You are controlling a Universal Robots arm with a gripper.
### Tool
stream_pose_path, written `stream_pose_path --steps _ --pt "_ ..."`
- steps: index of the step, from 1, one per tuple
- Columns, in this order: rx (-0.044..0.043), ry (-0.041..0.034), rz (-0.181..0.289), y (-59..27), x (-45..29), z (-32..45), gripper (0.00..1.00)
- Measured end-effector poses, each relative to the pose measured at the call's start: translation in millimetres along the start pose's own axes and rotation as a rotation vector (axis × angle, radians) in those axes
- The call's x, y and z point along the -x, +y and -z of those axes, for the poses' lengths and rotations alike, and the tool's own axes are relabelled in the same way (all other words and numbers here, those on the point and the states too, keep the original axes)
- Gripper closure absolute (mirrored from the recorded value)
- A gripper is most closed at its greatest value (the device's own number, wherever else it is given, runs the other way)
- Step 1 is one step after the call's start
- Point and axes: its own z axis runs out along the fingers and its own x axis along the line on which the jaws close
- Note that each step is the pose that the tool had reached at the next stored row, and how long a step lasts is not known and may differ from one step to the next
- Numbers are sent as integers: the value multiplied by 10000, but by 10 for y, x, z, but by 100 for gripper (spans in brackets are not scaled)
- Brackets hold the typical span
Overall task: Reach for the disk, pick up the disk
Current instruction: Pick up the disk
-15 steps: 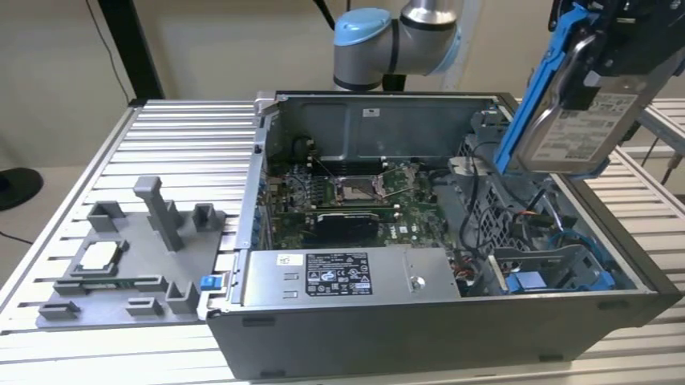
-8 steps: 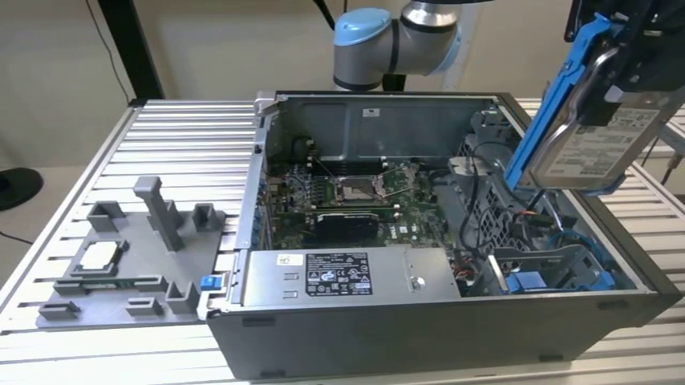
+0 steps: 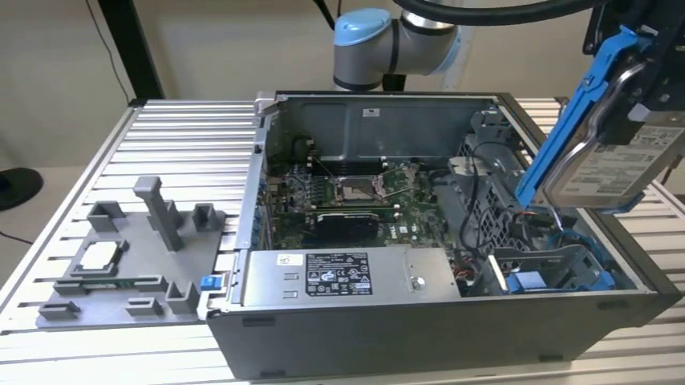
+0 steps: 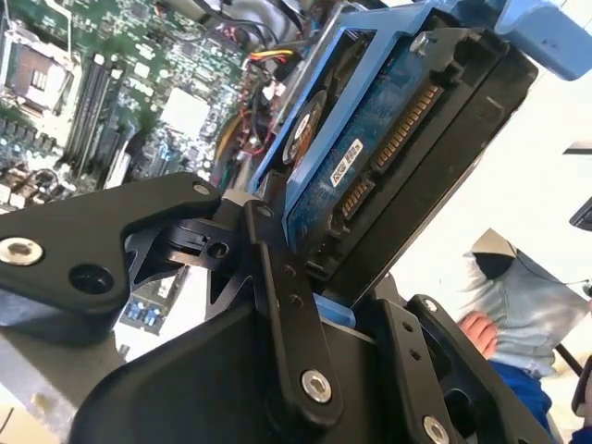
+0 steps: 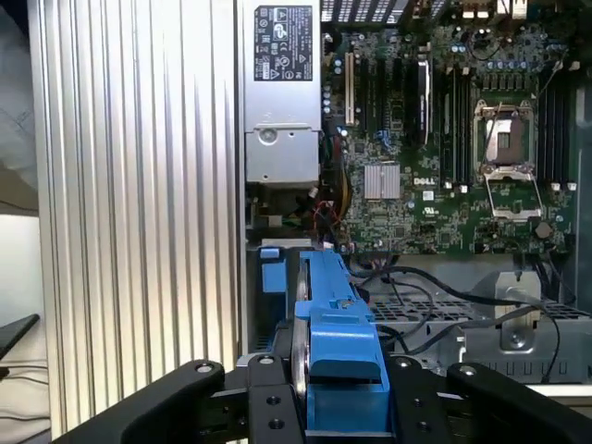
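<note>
The disk (image 3: 612, 164), silver-grey with a white label and a bright blue bracket (image 3: 573, 112), hangs tilted in the air above the open case's end on the exterior view's right. My gripper (image 3: 647, 56) is shut on its upper part, at the edge of the picture. In the second wrist view the disk (image 4: 388, 157) shows its blue circuit side, clamped between my black fingers (image 4: 282, 287). In the first wrist view the disk (image 5: 338, 351) is edge-on between the gripper's (image 5: 342, 407) two black links.
The open computer case (image 3: 428, 321) holds a motherboard (image 3: 354, 192), a power supply (image 3: 342, 277) and a blue drive bay (image 3: 557, 277) under the disk. A grey fixture (image 3: 128, 257) with a small chip stands at the exterior view's left. A person's hand (image 4: 476, 328) is nearby.
</note>
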Motion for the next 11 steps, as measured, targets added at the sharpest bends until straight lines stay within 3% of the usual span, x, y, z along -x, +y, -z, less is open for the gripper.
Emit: stream_pose_path --steps 4,11 --pt "7 0 0 -9 -62 -5 100" --pt "7 0 0 -14 -84 -49 100"
